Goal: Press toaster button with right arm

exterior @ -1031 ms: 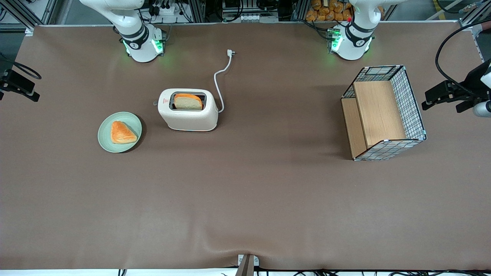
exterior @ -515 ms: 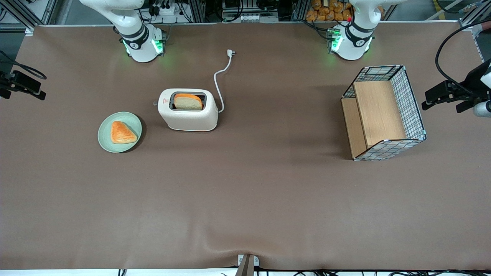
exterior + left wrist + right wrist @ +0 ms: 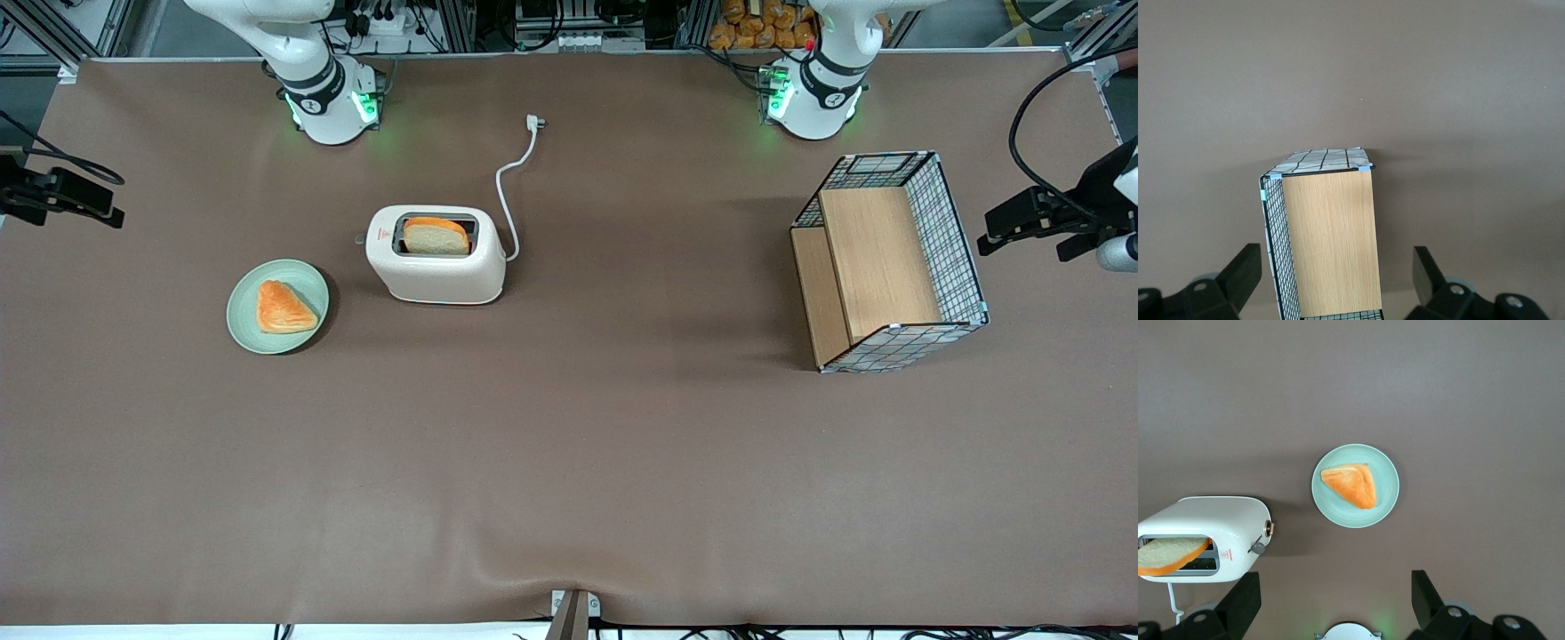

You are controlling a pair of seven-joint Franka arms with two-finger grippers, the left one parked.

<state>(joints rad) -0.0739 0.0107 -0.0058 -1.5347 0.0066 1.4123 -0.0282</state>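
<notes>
The cream-white toaster (image 3: 436, 258) stands on the brown table with a bread slice (image 3: 436, 236) upright in its slot. The toaster button (image 3: 359, 238) is a small grey knob on the narrow end face that looks toward the green plate (image 3: 244, 324). My right gripper (image 3: 67, 197) hangs at the working arm's end of the table, well apart from the toaster, farther out than the plate. In the right wrist view the toaster (image 3: 1205, 527), its button (image 3: 1258, 547) and the plate (image 3: 1388, 503) lie below my gripper (image 3: 1335, 600), which is open and holds nothing.
A triangular pastry (image 3: 283, 308) lies on the plate. The toaster's white cord (image 3: 507, 191) runs toward the arm bases. A wire basket with wooden shelves (image 3: 889, 262) stands toward the parked arm's end of the table.
My right gripper has shifted in from the table's end toward the plate and toaster. The toaster, bread and plate have not moved.
</notes>
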